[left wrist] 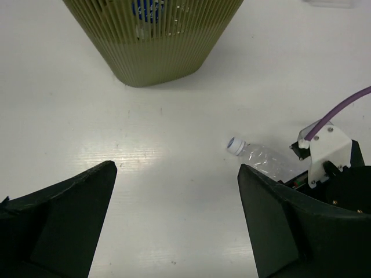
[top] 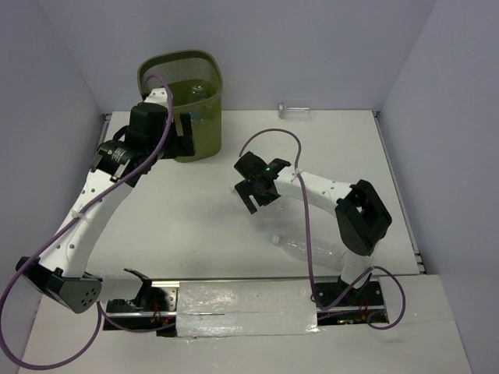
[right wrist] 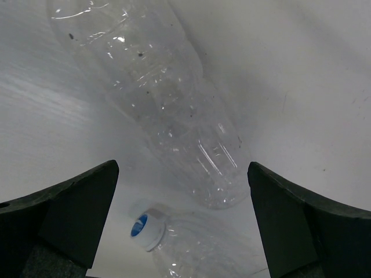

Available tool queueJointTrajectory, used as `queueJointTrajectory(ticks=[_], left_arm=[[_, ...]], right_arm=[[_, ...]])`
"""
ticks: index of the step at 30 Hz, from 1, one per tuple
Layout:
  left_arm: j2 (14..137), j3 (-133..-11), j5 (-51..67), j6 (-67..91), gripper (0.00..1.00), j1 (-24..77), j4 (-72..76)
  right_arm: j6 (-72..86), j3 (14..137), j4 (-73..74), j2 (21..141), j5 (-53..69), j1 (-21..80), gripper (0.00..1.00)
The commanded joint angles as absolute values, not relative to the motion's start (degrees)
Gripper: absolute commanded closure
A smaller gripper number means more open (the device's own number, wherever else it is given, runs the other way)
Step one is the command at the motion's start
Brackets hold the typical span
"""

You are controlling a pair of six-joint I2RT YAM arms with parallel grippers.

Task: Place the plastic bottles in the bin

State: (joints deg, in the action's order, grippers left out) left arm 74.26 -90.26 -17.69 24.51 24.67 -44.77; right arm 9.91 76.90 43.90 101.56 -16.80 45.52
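Over the white surface (top: 195,234), both my claws hang spread apart and hold nothing.

My right claw (right wrist: 183,165) hovers with its fingers wide above a clear, ribbed plastic bottle (right wrist: 168,110) that lies on its side on the surface. A second clear bottle (right wrist: 179,249) with a white-and-blue cap lies just beside it, at the bottom of my wrist view. My left claw (left wrist: 177,167) is near the olive-green mesh-walled plastic bin (left wrist: 156,46), which stands upright at the far left of the surface. From above I see a third clear bottle (top: 199,88) inside the bin and a fourth bottle (top: 295,111) lying well apart at the far edge.
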Motion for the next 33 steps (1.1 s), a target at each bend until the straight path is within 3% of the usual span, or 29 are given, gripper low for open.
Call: queueJointTrajectory(ticks=[1,5,15,19,23,33], left_arm=[[72.25,-88.51,-20.65,26.37,0.01,24.61,-45.00],[72.60,-87.89,-21.71,26.98,0.01,24.61,-45.26],[76.19,-95.52,-21.37,32.25,0.01,23.03,-49.92],[77.61,-98.26,-14.17,34.61,0.01,21.36,-48.87],[77.17,-95.11,11.52,41.56,0.01,16.27,-38.63],[83.31,-88.96,24.41,51.06,0.01,15.73,-27.78]], right_arm=[[5.63,77.79,39.30,104.50,-18.46,44.56,0.00],[4.75,76.03,35.87,106.43,-16.09,44.12,0.01],[6.85,70.84,31.47,101.35,-10.11,43.86,0.34],[8.26,71.80,31.38,92.58,-9.59,43.60,0.35],[11.51,71.81,28.40,83.78,-0.91,43.77,0.37],[17.31,69.44,26.90,75.50,1.50,43.95,0.38]])
